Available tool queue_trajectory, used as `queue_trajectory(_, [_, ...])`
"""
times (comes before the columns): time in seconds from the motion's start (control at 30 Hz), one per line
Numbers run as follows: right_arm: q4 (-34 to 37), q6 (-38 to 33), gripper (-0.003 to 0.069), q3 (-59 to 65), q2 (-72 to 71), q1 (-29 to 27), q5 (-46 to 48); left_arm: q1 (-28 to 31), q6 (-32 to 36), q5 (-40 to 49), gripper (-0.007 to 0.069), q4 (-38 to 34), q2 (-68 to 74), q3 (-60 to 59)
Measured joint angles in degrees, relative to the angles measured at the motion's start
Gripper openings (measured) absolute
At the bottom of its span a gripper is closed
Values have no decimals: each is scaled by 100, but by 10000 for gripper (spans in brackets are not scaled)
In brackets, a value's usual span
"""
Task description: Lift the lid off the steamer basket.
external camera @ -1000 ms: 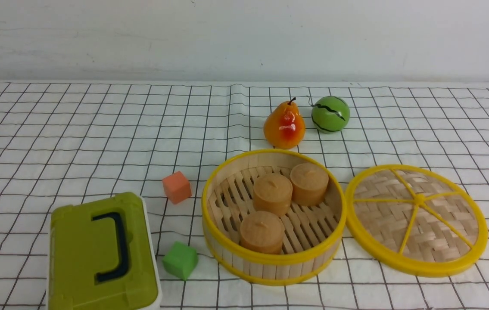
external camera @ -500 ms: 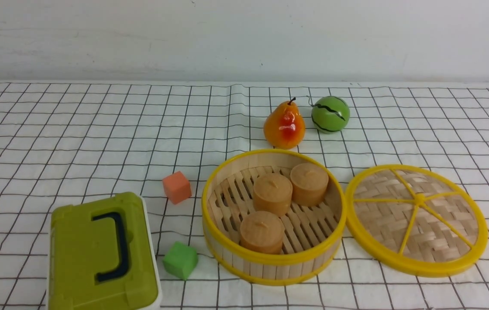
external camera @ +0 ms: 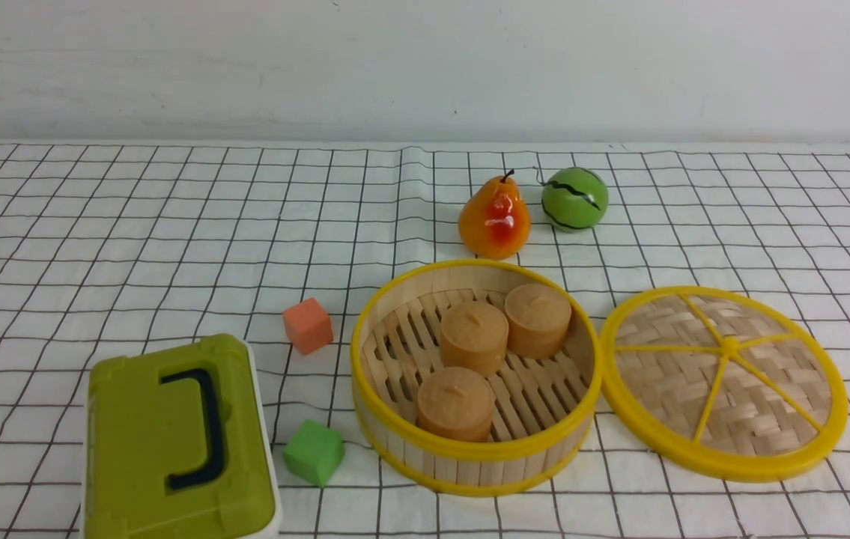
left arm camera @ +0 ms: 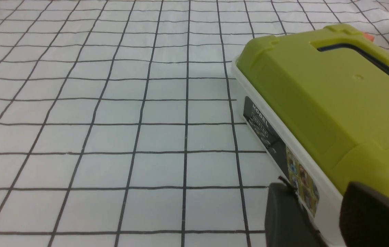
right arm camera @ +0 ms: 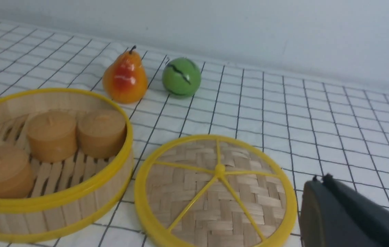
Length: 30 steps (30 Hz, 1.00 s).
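Front view, round woven-bamboo lid (external camera: 754, 389), apparently flat

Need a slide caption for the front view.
Lid off, lying right of the open steamer basket holding three round buns.

Counting three small round brown buns, one at the middle (external camera: 474, 338), one far right (external camera: 538, 320), one near (external camera: 455, 404), all inside one steamer basket (external camera: 477, 449). Counting one lid (external camera: 724, 382) to the right, with five yellow spokes on top. Counting two blocks to the left: one orange block (external camera: 308, 326), one green block (external camera: 314, 453). Counting two toy fruits on the far side: one pear (external camera: 495, 218), one striped green melon (external camera: 575, 198). Counting one olive-green box (external camera: 147, 442) at near left, with one dark handle (external camera: 209, 427).
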<state>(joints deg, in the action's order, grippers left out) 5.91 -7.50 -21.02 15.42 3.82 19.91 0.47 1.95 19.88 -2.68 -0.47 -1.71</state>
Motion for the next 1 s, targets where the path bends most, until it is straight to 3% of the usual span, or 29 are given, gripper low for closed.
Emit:
queue_trajectory(0.07, [-125, 206, -23, 370, -204, -55, -289, 0, 0, 0, 239, 0, 0, 0])
queue_trajectory(0.1, [-305, 645, -23, 879, -584, -172, -581, 0, 0, 0, 239, 0, 0, 0])
queue_trajectory(0.27, [-464, 1195, -23, 1819, -1249, -459, -720, 0, 0, 0, 239, 0, 0, 0])
queue_trajectory(1.0, [-416, 1284, -23, 2213, -1601, -523, 213, 0, 0, 0, 239, 0, 0, 0])
